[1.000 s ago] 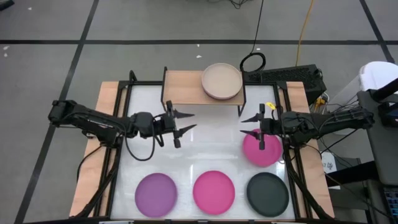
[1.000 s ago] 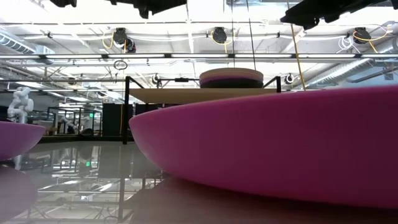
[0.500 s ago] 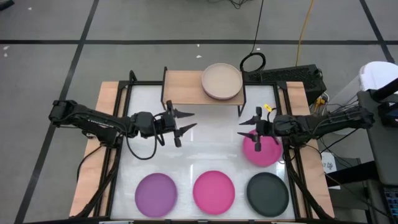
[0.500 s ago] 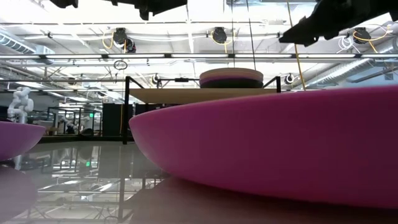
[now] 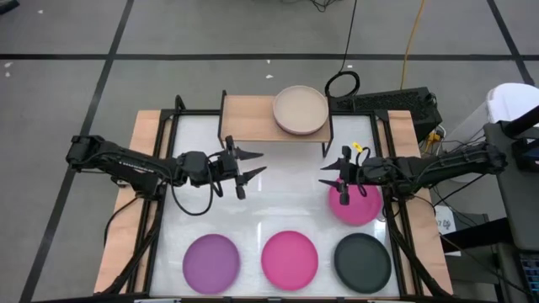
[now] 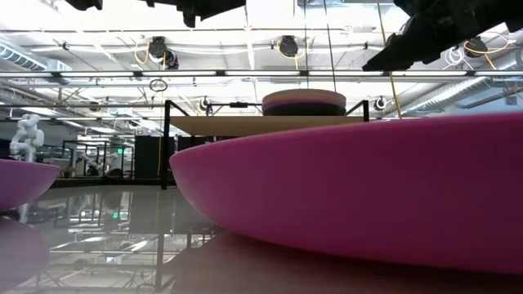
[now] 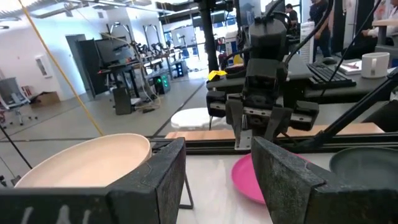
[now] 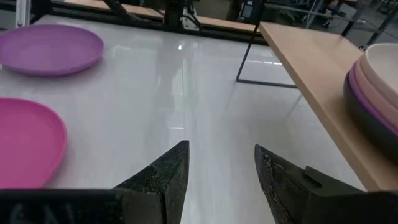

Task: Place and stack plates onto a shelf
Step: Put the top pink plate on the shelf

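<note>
The shelf stands at the table's far edge and carries a stack of plates, beige on top, with purple and dark grey below. A magenta plate lies flat on the table's right side. A purple plate, a pink plate and a dark grey plate lie in a row along the near edge. My right gripper hovers open over the magenta plate's left rim and points left. My left gripper hovers open left of centre and points right.
Bare white tabletop lies between the two grippers and in front of the shelf. Black rails run along the table's left and right sides. Cables sit behind the right far corner, and a keyboard sits beyond the table's right side. People stand in the room beyond.
My right gripper has moved toward the table's left, above the magenta plate, and has come lower in the low view. It has stayed open. The left arm and all plates have kept still.
</note>
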`<state>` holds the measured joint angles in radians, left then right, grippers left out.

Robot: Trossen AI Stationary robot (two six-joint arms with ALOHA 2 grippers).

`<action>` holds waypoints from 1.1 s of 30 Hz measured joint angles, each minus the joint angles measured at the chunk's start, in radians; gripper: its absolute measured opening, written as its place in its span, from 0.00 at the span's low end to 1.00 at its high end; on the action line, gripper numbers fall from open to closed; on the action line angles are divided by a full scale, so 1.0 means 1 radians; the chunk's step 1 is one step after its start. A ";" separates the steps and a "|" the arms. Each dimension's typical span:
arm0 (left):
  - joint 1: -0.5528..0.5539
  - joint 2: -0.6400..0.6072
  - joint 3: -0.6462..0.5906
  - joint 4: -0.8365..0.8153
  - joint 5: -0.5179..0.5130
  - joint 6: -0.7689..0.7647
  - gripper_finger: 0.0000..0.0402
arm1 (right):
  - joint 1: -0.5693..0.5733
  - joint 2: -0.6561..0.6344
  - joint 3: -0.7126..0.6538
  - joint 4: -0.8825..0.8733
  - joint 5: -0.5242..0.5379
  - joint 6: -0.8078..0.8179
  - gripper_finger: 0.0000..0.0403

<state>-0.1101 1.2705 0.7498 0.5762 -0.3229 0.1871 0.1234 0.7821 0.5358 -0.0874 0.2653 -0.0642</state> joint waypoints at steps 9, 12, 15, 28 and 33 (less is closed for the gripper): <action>0.000 0.000 0.000 0.000 0.000 -0.003 0.47 | 0.000 0.003 0.048 -0.077 0.000 0.041 0.41; 0.000 0.000 0.000 0.000 0.000 -0.006 0.47 | 0.000 0.004 0.075 -0.131 0.000 0.062 0.41; 0.000 0.000 0.000 -0.002 0.000 -0.010 0.47 | 0.000 0.004 0.090 -0.163 0.000 0.079 0.41; 0.000 0.000 0.000 -0.003 0.000 -0.027 0.47 | 0.000 0.059 0.171 -0.317 -0.007 0.105 0.41; 0.000 0.000 0.000 -0.005 0.000 -0.034 0.47 | 0.000 0.150 0.219 -0.402 -0.008 0.115 0.41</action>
<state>-0.1101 1.2709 0.7502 0.5713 -0.3225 0.1535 0.1238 0.9319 0.7543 -0.4896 0.2570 0.0506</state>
